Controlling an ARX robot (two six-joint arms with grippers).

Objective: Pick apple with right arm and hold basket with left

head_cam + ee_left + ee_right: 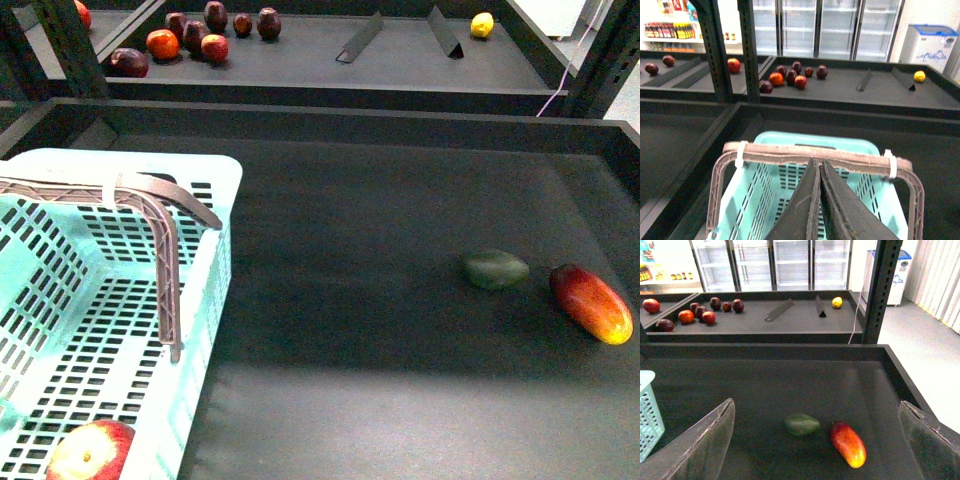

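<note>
The light turquoise basket [215,190] stands at the left of the dark shelf, its brown handle [165,250] swung over the opening. The red apple [90,450] lies on the basket floor at the near corner, seen only in the front view. My left gripper [817,162] is shut, and its tips meet at the handle's top bar [765,151] above the basket [815,140]. My right gripper [816,404] is open and empty, hanging over the shelf above the green fruit [802,424] and the mango [847,444]. Neither arm shows in the front view.
The dark green oval fruit [495,268] and the red-and-yellow mango [592,303] lie at the right of the shelf. The shelf behind holds several dark and red fruits [190,35], two dividers [360,38] and a yellow fruit [482,25]. A dark post [885,290] rises at the shelf's right.
</note>
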